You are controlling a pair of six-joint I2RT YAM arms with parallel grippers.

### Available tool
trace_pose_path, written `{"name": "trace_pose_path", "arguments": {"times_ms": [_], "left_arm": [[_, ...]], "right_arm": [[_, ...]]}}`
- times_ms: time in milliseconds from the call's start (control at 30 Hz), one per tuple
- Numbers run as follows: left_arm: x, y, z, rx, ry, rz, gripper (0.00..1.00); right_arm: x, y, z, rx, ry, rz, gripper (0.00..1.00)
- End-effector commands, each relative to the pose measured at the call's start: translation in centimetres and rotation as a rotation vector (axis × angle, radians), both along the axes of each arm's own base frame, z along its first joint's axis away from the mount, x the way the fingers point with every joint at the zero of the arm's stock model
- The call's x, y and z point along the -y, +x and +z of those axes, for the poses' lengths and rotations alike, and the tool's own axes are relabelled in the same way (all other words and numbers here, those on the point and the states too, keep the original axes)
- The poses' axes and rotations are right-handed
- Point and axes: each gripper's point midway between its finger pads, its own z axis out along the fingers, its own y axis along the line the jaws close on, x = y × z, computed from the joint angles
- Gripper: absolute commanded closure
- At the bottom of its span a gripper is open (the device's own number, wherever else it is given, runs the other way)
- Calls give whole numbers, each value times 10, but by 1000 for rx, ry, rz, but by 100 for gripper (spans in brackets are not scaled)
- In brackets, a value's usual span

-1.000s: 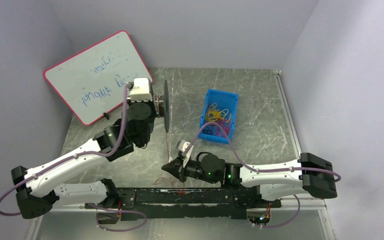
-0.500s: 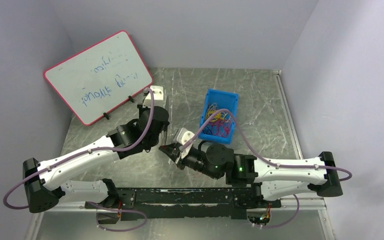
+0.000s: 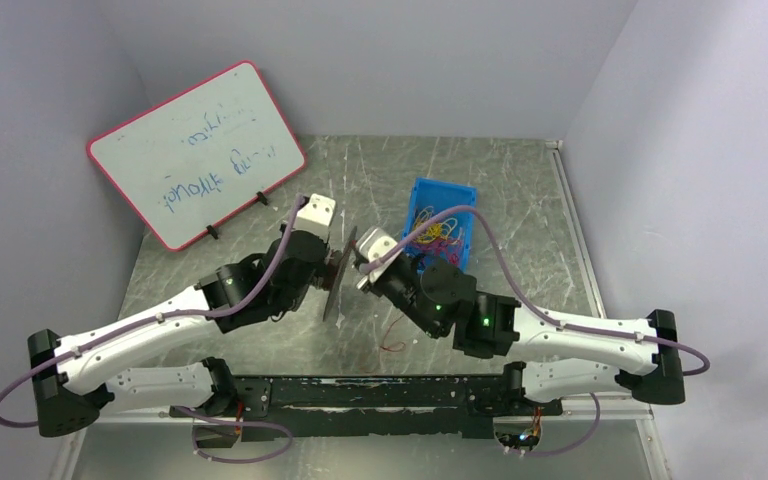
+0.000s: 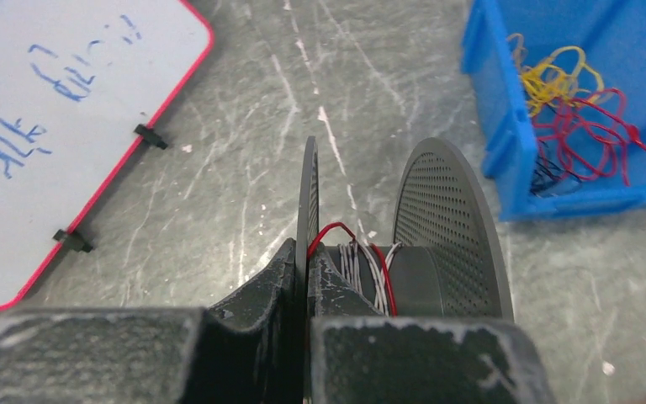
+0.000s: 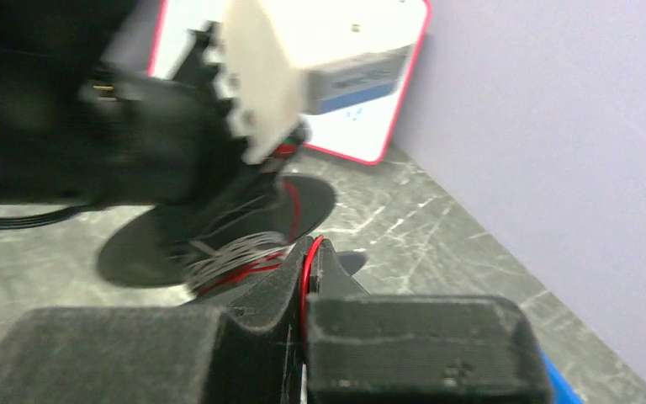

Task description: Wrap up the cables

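Observation:
My left gripper [image 4: 307,257] is shut on one flange of a dark grey spool [image 4: 446,227] and holds it above the table; the spool also shows in the top view [image 3: 336,280]. White turns and a thin red wire [image 4: 384,278] lie round its core. My right gripper [image 5: 309,252] is shut on the same red wire [image 5: 305,273], close beside the spool [image 5: 219,223]. In the top view both grippers meet at mid-table, and a loose length of the red wire [image 3: 393,335] hangs down to the table below my right gripper [image 3: 360,276].
A blue bin [image 3: 465,196] holding a tangle of yellow, red and black wires stands at the back right, also in the left wrist view [image 4: 488,101]. A red-framed whiteboard [image 3: 195,155] leans at the back left. Grey walls close in both sides.
My right gripper has risen from the front of the table up to the spool, drawing the red wire with it. My left arm has lowered the spool and tilted it.

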Motion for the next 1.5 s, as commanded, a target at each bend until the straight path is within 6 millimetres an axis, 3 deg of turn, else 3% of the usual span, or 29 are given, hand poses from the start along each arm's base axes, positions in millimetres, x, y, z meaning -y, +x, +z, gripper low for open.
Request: {"name": "trace_pose_path", "arguments": {"times_ms": [0, 433, 667, 800, 1200, 1467], "left_arm": [[15, -16, 10, -4, -29, -137, 93], [20, -48, 30, -32, -36, -335, 93], [32, -75, 50, -35, -105, -521, 93], [37, -90, 78, -6, -213, -604, 93], [6, -109, 185, 231, -550, -624, 93], [-8, -110, 223, 334, -681, -594, 93]], "right_arm": [[18, 29, 18, 42, 34, -67, 100], [44, 96, 8, 66, 16, -195, 100], [56, 135, -21, -25, 41, -228, 100], [71, 151, -48, -112, 73, -272, 100], [76, 120, -134, -348, 156, -200, 100], [66, 87, -171, -453, 207, -58, 100]]}}
